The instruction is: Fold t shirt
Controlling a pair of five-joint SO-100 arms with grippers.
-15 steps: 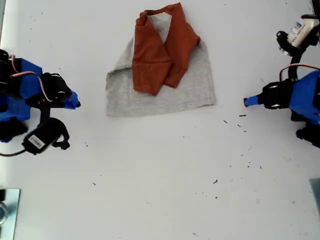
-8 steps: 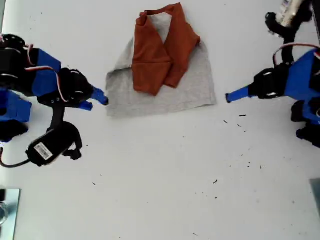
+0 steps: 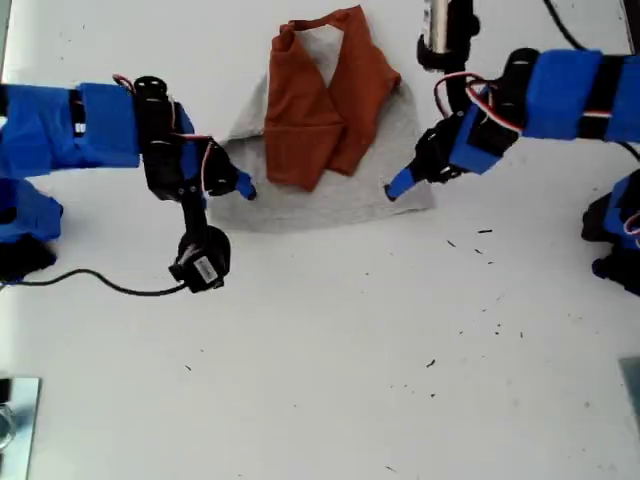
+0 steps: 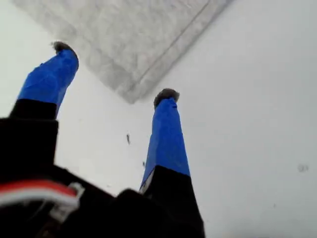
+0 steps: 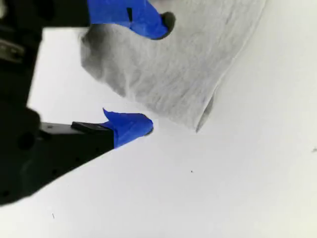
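The t shirt [image 3: 380,185] lies flat at the top middle of the exterior view, grey body down, with both rust-orange sleeves [image 3: 320,110] folded over its chest. My first gripper [image 3: 398,186] reaches in from the exterior view's right and hangs open by the lower hem corner there. In its wrist view the gripper [image 4: 114,73] is open, the grey hemmed shirt corner [image 4: 133,44] between its fingertips. My second gripper [image 3: 243,187] comes from the exterior view's left, open [image 5: 154,74], one finger over the shirt's folded edge [image 5: 188,64], the other over bare table.
A black cable [image 3: 90,285] trails over the white table under the second arm. Dark specks [image 3: 484,232] dot the table below the first gripper. A metal piece [image 3: 15,420] sits at the exterior view's lower left corner. Blue arm bases stand at both side edges.
Both arms have swung in from the sides of the exterior view to the shirt's lower corners. The shirt has not moved.
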